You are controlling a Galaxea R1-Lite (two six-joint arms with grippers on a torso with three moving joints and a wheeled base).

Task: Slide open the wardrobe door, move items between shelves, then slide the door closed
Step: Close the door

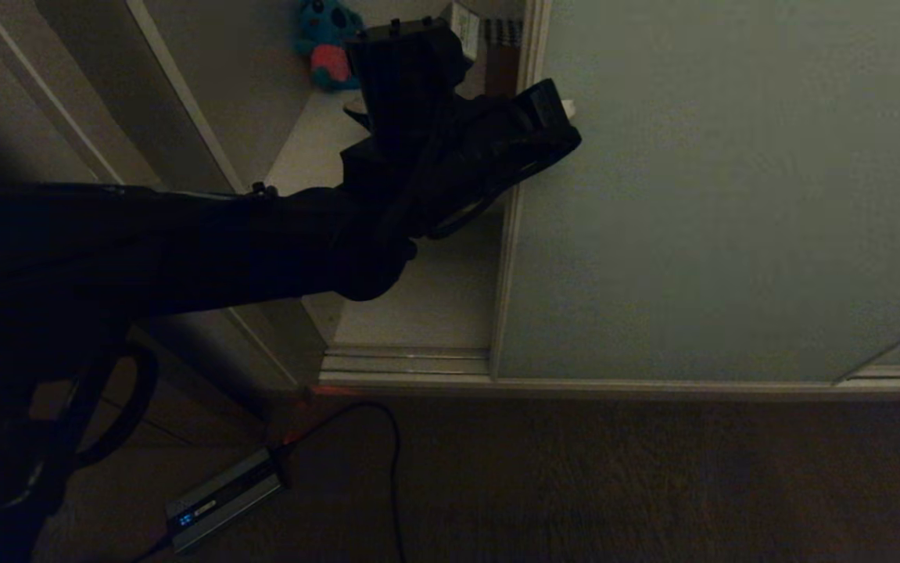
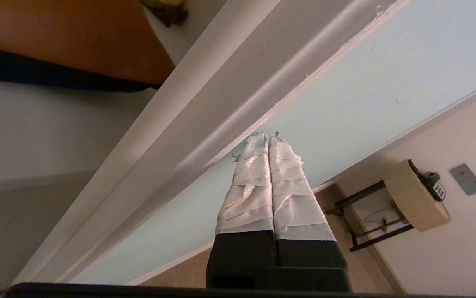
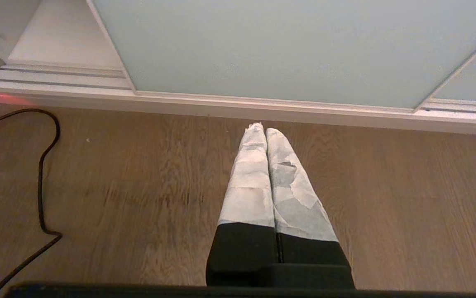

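The sliding wardrobe door [image 1: 731, 195], a pale grey-green panel in a thin beige frame, stands partly open, its left edge beside a gap into the wardrobe. My left gripper [image 1: 568, 106] is shut and empty, its tips on the panel just past the door's edge frame [image 2: 204, 124]; its taped fingers [image 2: 262, 186] are pressed together. Inside, a teal koala plush [image 1: 326, 45] sits on an off-white shelf [image 1: 313, 148]. Part of the cushion's houndstooth band [image 1: 501, 35] shows behind my arm, and its rust-brown block [image 2: 64, 37] shows in the left wrist view. My right gripper [image 3: 261, 129] hangs shut over the wooden floor.
The ribbed floor track [image 1: 406, 361] runs along the wardrobe's foot. A power brick [image 1: 223, 496] and a black cable [image 3: 41, 165] lie on the floor at the left. A side table [image 2: 415, 194] stands by the wall past the door.
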